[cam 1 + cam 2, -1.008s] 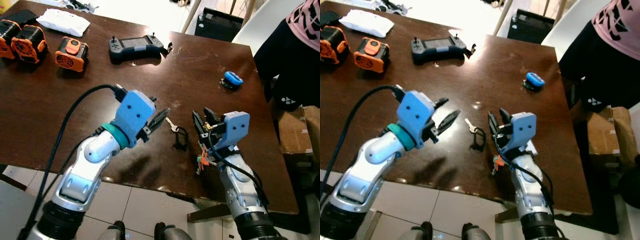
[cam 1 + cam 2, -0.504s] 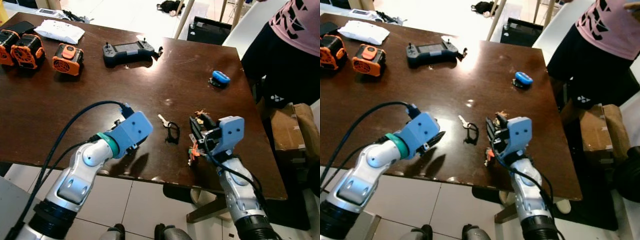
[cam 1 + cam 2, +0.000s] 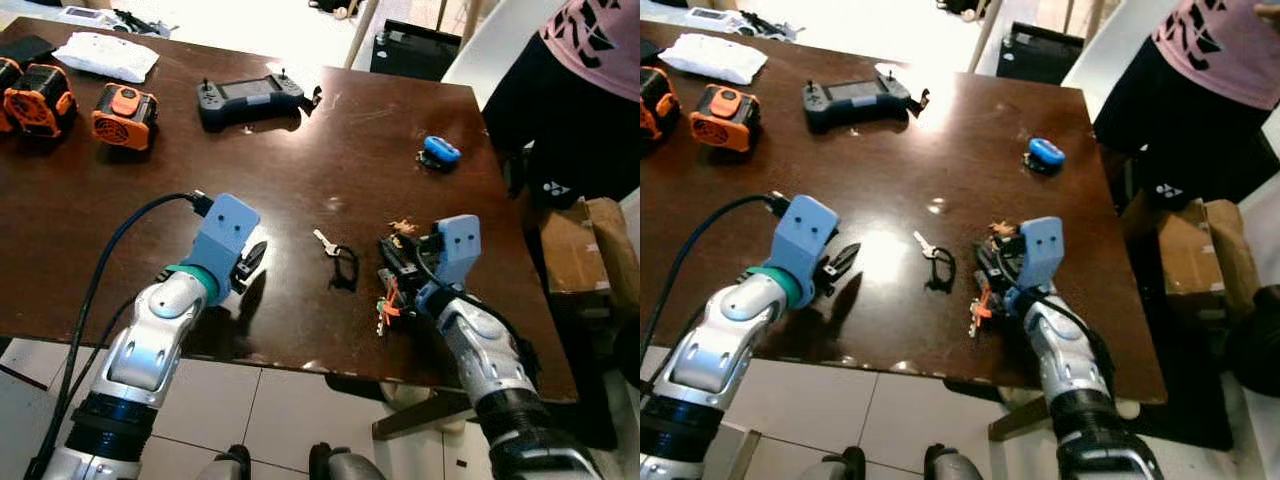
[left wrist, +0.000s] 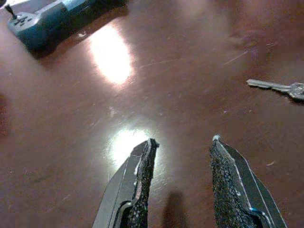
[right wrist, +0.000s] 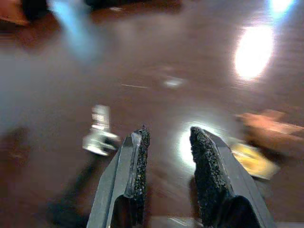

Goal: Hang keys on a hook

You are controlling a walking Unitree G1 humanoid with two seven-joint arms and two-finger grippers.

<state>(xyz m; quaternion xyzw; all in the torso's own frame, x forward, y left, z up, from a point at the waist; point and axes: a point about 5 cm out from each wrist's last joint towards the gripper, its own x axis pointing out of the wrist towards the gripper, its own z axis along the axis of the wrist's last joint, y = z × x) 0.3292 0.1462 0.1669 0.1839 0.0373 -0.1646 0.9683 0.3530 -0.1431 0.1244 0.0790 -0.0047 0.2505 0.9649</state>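
I am seeing one silver key [image 3: 322, 239] lying on one dark table [image 3: 80, 230], plus one handheld controller [image 3: 252, 94] and one small blue object [image 3: 439, 150]. Orange-and-black devices are numbering three, [image 3: 123, 115] and [image 3: 36, 99], and one white packet [image 3: 105, 55] is lying beyond them. I am holding two grippers over it, the left gripper [image 3: 252, 257] and right gripper [image 3: 393, 268].

You see a bench [image 3: 120, 210] of dark brown wood with a glossy, polished finish that throws bright patches of glare. The key [image 3: 324, 240] on it is bright silver metal, on a matt black loop. The left end effector [image 4: 180, 183] has fingers [image 4: 142, 185] faced with rough, grainy black pads; the right end effector [image 5: 166, 175] has the same coarse black facing. Both wrist housings [image 3: 224, 232] look like smooth matt blue plastic, and the forearms [image 3: 155, 345] are smooth, shiny silver. The handheld controller [image 3: 256, 93] is dark matt plastic. The white packet [image 3: 105, 56] looks soft and crinkled.
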